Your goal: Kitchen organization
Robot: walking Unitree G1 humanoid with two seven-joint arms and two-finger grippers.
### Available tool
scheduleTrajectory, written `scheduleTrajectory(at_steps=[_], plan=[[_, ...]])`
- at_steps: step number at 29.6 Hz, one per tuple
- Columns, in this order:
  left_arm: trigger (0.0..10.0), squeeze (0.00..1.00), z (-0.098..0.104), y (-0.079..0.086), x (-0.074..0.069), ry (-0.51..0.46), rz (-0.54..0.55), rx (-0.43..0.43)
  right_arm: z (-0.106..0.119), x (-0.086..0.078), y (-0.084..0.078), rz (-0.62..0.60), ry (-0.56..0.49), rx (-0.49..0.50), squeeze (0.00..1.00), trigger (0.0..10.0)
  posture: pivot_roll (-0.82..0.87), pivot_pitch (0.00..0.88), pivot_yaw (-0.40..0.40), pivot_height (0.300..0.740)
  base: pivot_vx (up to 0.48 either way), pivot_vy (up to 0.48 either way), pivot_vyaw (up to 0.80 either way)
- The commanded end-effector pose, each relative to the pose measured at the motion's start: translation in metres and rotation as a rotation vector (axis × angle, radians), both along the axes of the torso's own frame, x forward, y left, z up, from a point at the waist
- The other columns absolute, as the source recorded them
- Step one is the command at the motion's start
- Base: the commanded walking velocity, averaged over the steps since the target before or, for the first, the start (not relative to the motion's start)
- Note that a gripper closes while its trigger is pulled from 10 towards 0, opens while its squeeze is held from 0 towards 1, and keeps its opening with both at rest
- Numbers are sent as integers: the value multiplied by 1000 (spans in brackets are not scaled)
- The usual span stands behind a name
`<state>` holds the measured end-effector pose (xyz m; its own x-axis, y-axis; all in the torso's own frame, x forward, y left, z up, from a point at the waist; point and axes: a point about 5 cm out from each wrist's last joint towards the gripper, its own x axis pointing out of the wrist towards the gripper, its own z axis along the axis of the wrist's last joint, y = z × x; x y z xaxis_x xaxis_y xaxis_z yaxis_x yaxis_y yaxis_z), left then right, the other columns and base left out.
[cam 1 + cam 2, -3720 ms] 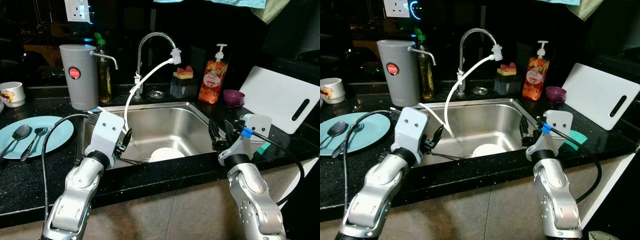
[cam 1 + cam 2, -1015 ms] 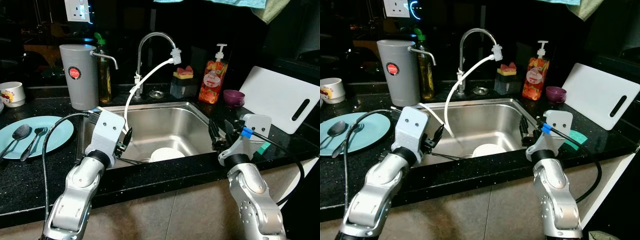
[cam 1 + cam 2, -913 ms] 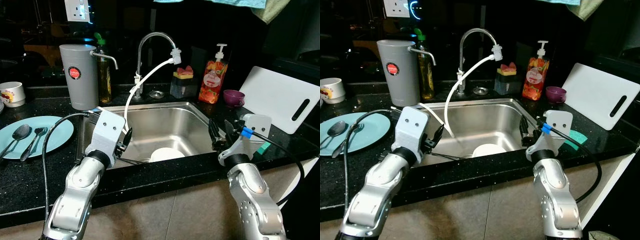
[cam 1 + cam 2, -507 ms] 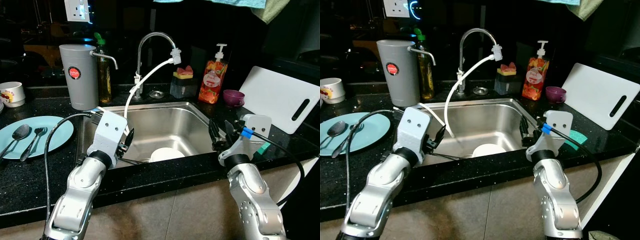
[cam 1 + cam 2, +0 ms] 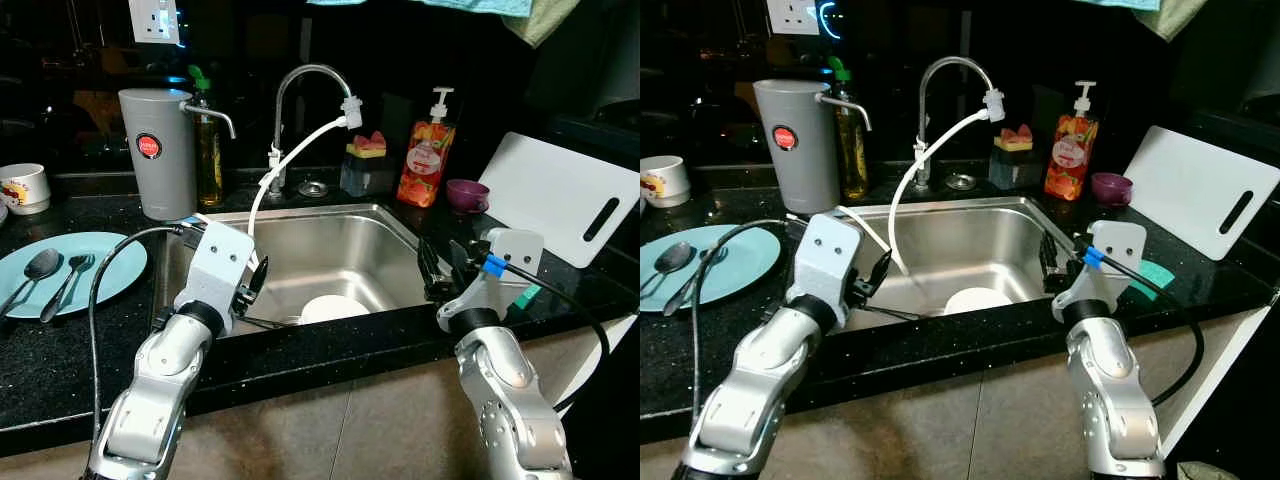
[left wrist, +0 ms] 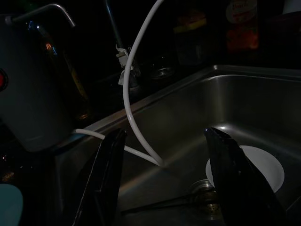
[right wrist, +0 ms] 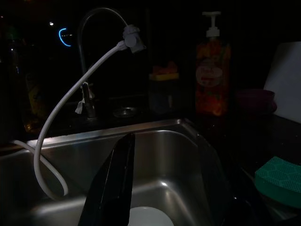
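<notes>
We stand at the black surface [image 5: 60, 350], facing the steel sink [image 5: 340, 250] set into it, which is the largest thing before us. At the far right a white cutting board [image 5: 560, 195] leans against the wall, likely parked there to dry. On the left lies a teal plate [image 5: 100, 270] carrying a spoon and a fork [image 5: 45, 270], which we judge to be dishes waiting for washing or putting away. A grey water filter [image 5: 155, 150] stands far left of the tap [image 5: 300, 100], and a white hose [image 5: 290, 160] runs from the spout down into the basin, so water reaches the bottom. Beyond the basin sit a soap bottle [image 5: 425, 150] and a sponge holder [image 5: 362, 165], close to where washing happens.

Inside the sink, near its front wall, lies a small white dish [image 5: 333, 308], the likely thing to fetch. Our left pincer [image 5: 252, 285] hangs over the sink's near left edge, fingers spread wide with nothing between them in the wrist view, seemingly ready to reach in. Our right pincer [image 5: 443, 268] waits at the near right rim, beside a green sponge [image 7: 282, 179]; we cannot tell how far its fingers are parted.
</notes>
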<state>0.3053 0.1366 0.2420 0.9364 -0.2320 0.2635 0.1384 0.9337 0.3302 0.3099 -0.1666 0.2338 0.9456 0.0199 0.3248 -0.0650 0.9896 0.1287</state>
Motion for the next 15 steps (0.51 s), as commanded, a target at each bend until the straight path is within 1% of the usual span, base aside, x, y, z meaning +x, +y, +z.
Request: scheduleTrajectory(at_steps=[1, 15], plan=[[10000, 0, 1, -2, 0, 0, -8, -1, 2, -3, -1, -6, -7, -6, 0, 10000, 170, 18, -89, 740, 0, 0, 0], [10000, 0, 1, -3, -1, -7, -9, -17, 2, -2, -1, -1, -6, -10, 0, 10000, 167, 18, -103, 740, 0, 0, 0]])
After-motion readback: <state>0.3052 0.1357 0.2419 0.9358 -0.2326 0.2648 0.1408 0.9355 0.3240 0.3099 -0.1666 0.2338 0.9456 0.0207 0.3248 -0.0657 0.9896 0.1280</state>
